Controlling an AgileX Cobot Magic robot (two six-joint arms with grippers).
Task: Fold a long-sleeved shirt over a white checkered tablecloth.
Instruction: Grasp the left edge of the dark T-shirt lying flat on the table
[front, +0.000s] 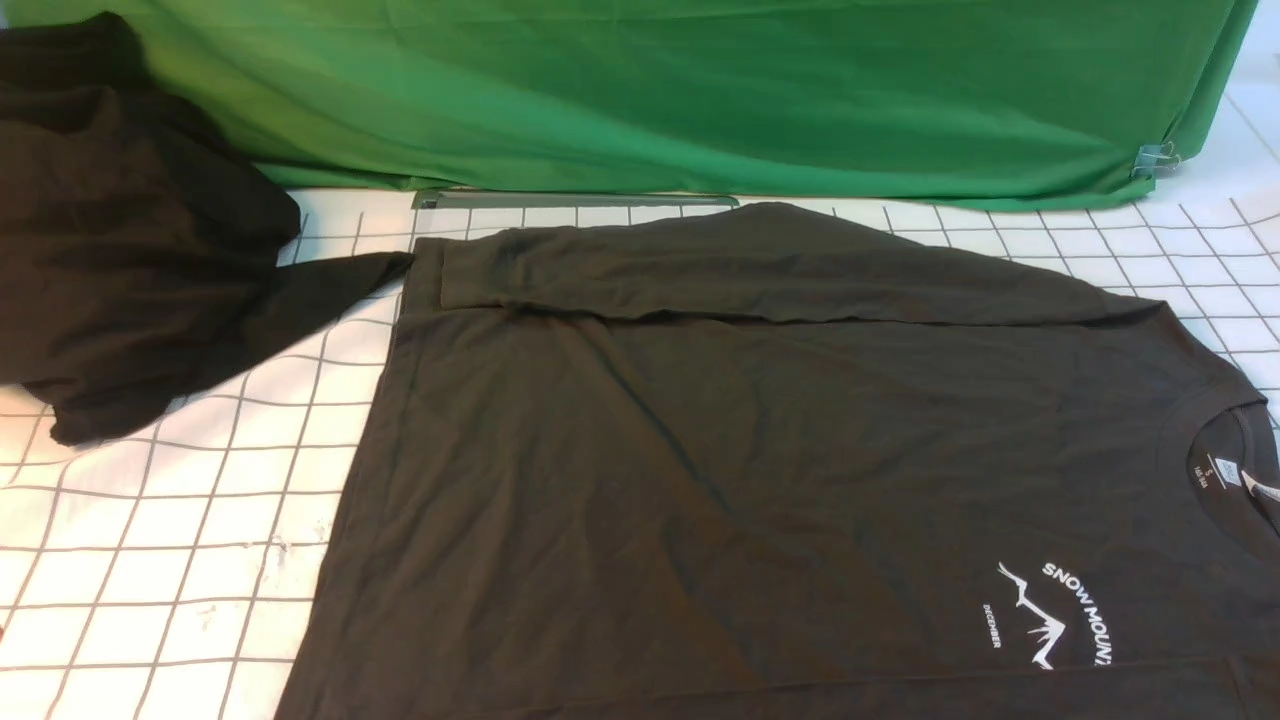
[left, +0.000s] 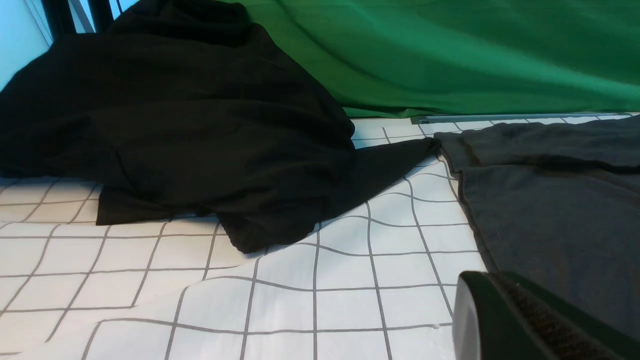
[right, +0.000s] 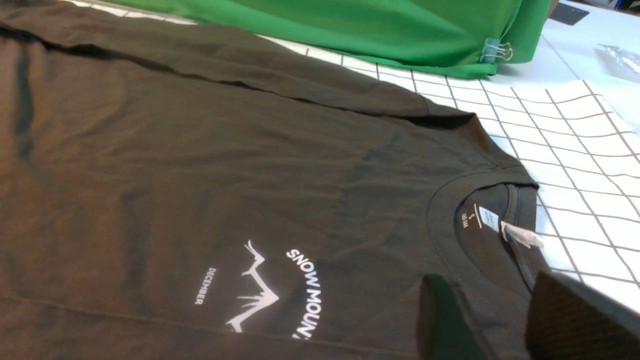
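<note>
The long-sleeved shirt (front: 750, 450) lies flat on the white checkered tablecloth (front: 150, 530), collar to the right and white mountain logo (front: 1050, 610) at the near right. Its far sleeve is folded across the top of the body. Neither gripper shows in the front view. In the left wrist view my left gripper (left: 492, 277) is shut with nothing in it, well above the tablecloth (left: 300, 300) at the shirt's hem edge (left: 550, 210). In the right wrist view my right gripper (right: 487, 290) stands open over the shirt (right: 200, 165), beside the collar and neck label (right: 487, 217).
A blacker garment heap (front: 120, 230) without print sits at the far left, one tip reaching towards the shirt's far corner. A green cloth (front: 700, 90) hangs along the back, held by a clip (front: 1150, 160) at the right. A metal strip (front: 570, 198) lies under its edge.
</note>
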